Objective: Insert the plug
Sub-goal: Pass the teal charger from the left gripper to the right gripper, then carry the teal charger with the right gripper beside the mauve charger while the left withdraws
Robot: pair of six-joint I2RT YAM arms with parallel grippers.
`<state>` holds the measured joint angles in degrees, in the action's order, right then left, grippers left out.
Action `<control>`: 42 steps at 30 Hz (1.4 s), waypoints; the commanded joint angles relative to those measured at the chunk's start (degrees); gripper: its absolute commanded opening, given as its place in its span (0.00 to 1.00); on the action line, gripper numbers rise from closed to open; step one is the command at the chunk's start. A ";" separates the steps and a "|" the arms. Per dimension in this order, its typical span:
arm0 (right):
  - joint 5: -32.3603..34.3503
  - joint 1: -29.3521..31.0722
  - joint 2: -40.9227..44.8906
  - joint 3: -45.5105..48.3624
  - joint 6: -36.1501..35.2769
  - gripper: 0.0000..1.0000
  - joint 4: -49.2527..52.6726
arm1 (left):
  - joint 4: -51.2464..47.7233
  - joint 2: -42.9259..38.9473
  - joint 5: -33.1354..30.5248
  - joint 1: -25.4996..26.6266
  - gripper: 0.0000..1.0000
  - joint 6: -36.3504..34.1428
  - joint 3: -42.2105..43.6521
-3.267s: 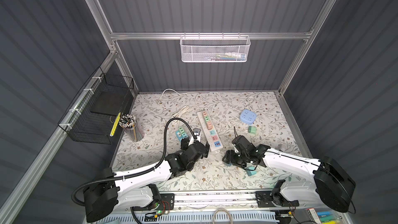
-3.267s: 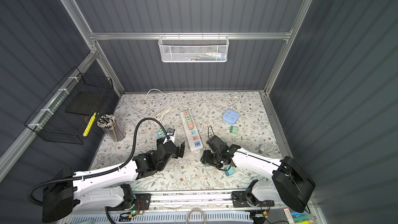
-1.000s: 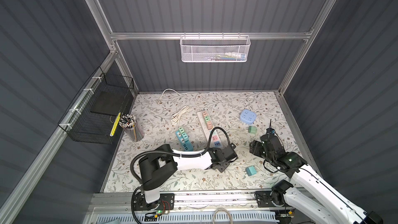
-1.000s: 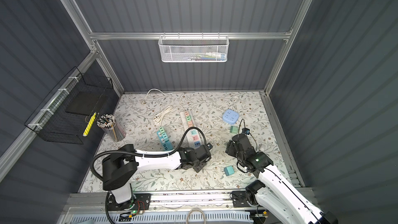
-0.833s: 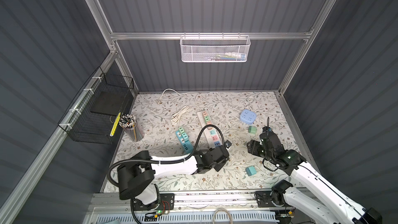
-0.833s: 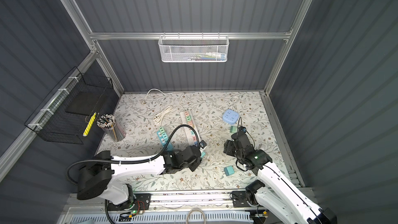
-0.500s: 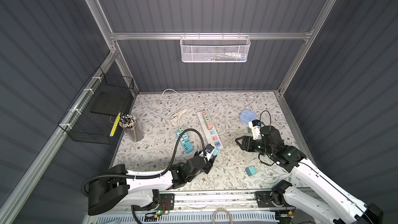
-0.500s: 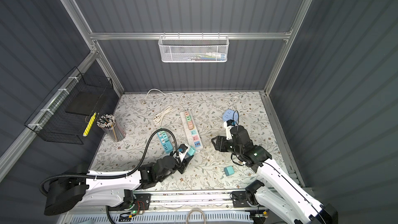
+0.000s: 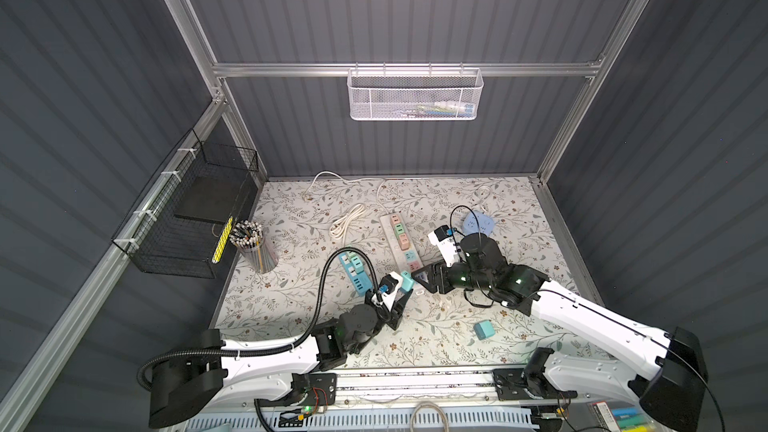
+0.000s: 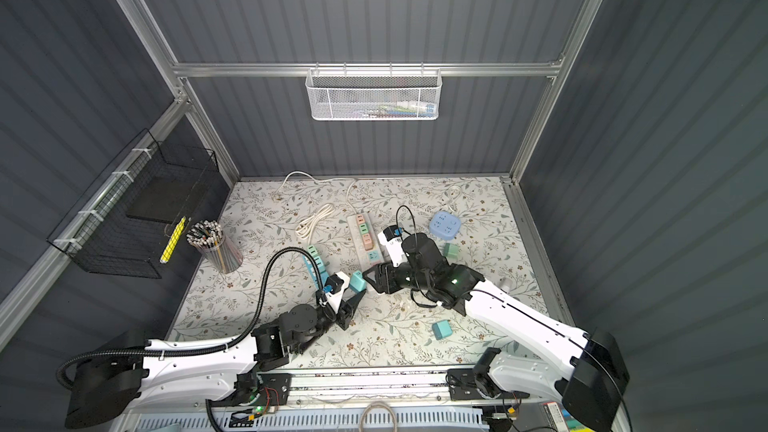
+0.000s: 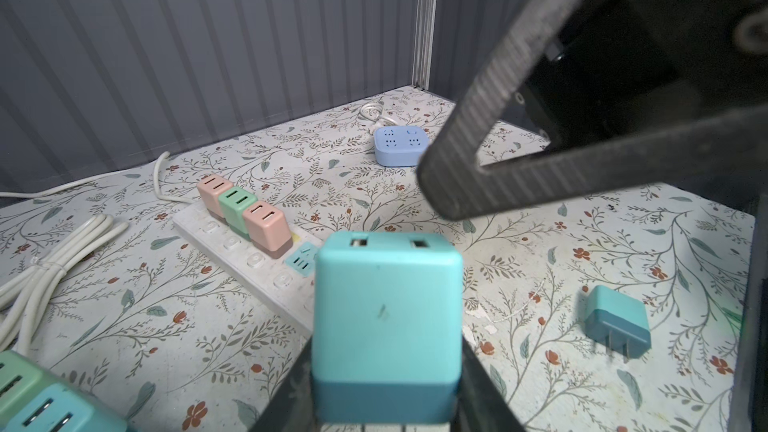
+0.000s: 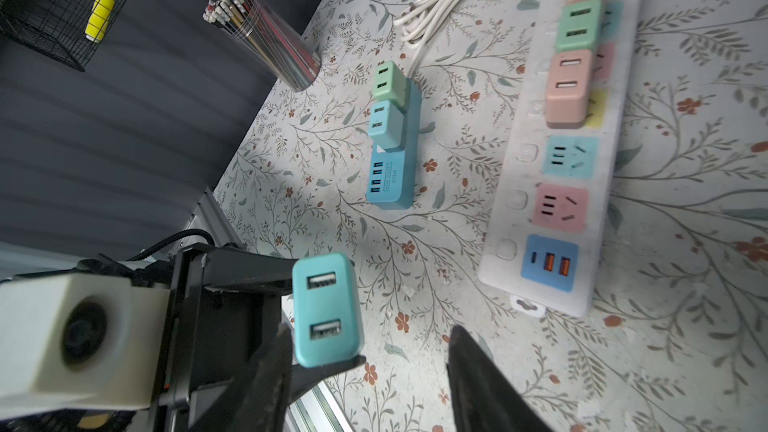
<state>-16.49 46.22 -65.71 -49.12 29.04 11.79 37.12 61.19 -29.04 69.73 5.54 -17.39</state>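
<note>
**My left hand (image 11: 384, 392) offers the plug (image 11: 386, 317) to the right**

My left hand is pinched on the teal plug, one finger on each flank of its darker base. The pale body and its two USB slots stick out clear beyond my fingertips. I judge the grip is set that way on purpose, because the free end is the part another hand can take. The plug is lifted off the flowered mat (image 9: 291, 284), near the end of the white power strip (image 12: 602, 218) and not touching it. In this grip the prongs point back toward my palm, hidden, so I could hardly push the plug into a socket myself.

My right hand (image 12: 365, 384) faces the left, its two fingers spread with nothing between them. In its wrist view the plug sits just beside one finger, at the mouth of the gap and not inside it. Whether finger and plug touch I cannot tell.

The strip lies flat with three adapters (image 12: 569, 87) seated toward its far end. The teal socket (image 12: 569, 157) and pink socket (image 12: 559, 205) are bare, and I take them as the likely homes for this plug. A second teal plug (image 9: 483, 330) lies on the mat, well apart, prongs showing.

As I read it, the next move needs the right hand to close squarely on the free body before the left lets go. A skewed grab could turn the prongs off line with the slots.
</note>
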 commanded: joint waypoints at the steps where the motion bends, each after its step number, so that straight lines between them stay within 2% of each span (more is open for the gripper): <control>1: -2.06 0.67 -1.55 -1.73 -0.84 0.60 -3.18 | 0.27 -0.58 -1.13 -0.04 0.27 -0.88 -0.19; 7: -7.18 0.64 -4.33 -1.94 0.66 0.56 -5.30 | 0.40 -0.26 -0.86 -0.04 0.27 -1.15 -0.94; 14: -9.32 0.63 -5.28 -1.52 0.56 0.39 -5.43 | -0.62 -0.28 -1.36 -0.11 0.29 -0.63 -1.41; 17: -9.46 0.63 -5.11 -1.02 0.49 0.35 -5.62 | -1.14 -0.14 -0.85 -0.08 0.30 -0.36 -2.07; 25: -9.78 0.64 -5.73 -0.72 0.41 0.45 -5.43 | -0.90 0.49 -0.36 -0.13 0.30 -0.71 -2.91; 34: -9.69 0.82 -5.82 -0.15 0.85 0.26 -6.12 | -1.42 0.20 -0.02 -0.13 0.34 -0.18 -3.09; 36: -9.80 0.91 -5.71 -0.14 0.78 0.24 -6.31 | -1.73 0.41 -0.23 -0.16 0.41 -0.05 -3.35; 38: -9.07 0.89 -5.22 -0.10 0.46 0.24 -6.35 | -2.50 0.42 -1.19 -0.10 0.55 0.49 -3.60; 39: -8.01 0.94 -4.81 0.08 0.17 0.23 -6.39 | -2.92 0.29 -2.11 -0.07 0.65 0.89 -3.70; 42: -5.04 0.90 -4.01 0.13 -1.34 0.24 -6.00 | -4.26 -1.08 -5.67 -0.12 0.81 2.28 -3.49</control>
<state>-24.03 47.05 -71.37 -49.50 28.58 6.87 34.20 61.32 -30.79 69.71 6.72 -19.33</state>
